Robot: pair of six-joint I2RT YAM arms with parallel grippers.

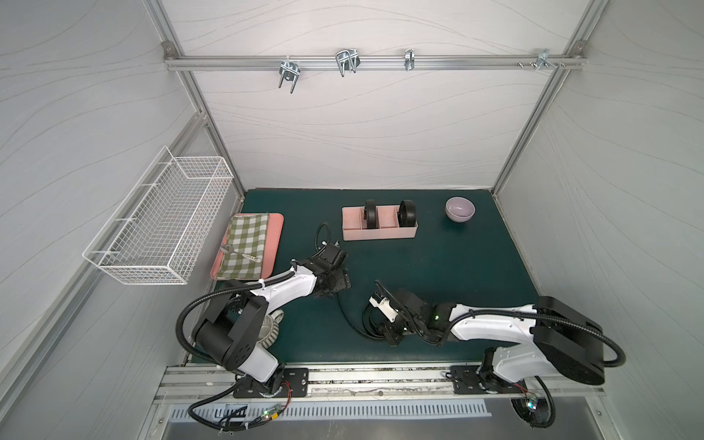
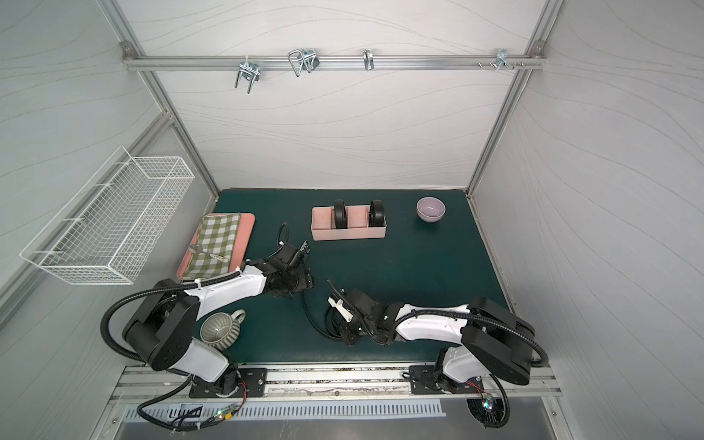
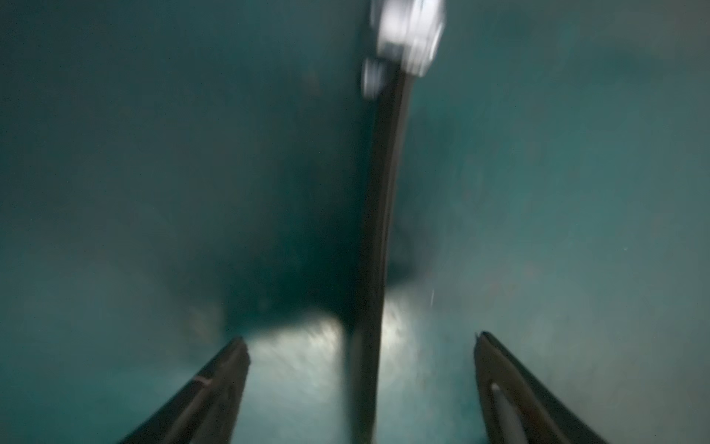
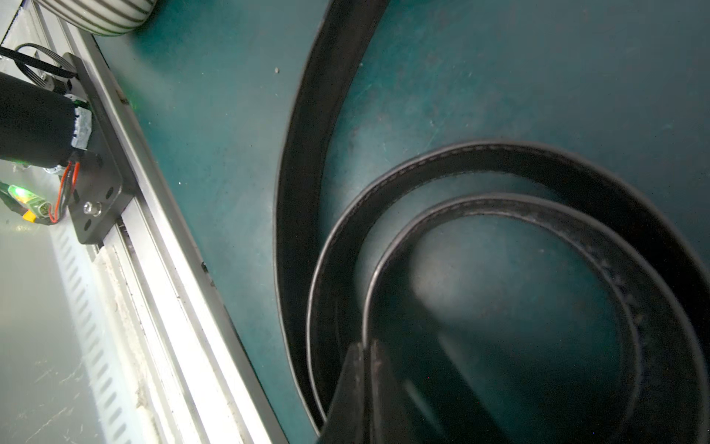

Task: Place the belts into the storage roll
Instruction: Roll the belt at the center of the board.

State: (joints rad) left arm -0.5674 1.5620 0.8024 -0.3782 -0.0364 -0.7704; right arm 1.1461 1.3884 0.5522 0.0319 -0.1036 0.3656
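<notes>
Pink organiser (image 1: 358,233) is sitting near the table's (image 1: 464,274) back edge, about mid-width. Two belts are standing coiled in it: first belt (image 1: 370,214) just left of its middle, second belt (image 1: 407,213) at its right end. Both top views are showing the same.

Loose third belt (image 4: 303,153) is lying on edge near the front edge, centre. It's spiralling in about two slack turns, with a tail curving off toward the left arm.

At the spiral, right gripper (image 4: 365,344) is sitting low with jaws closed, pinching the innermost turn as far as its wrist view shows.

Over the tail, left gripper (image 3: 360,337) is straddling the belt with jaws wide apart. The belt is running between the fingers (image 3: 219,380) with a gap each side. Left wrist view is smeared, and I can't tell what the bright blob at the belt's far end is.

Also on the table:
- bowl (image 1: 460,208) is sitting near the back right corner
- tray (image 1: 276,228) is lying along the left edge, carrying a checked cloth (image 1: 247,244) and spoon (image 1: 244,255)
- mug (image 2: 221,329) is standing at the front left corner, beside the left arm's base
</notes>
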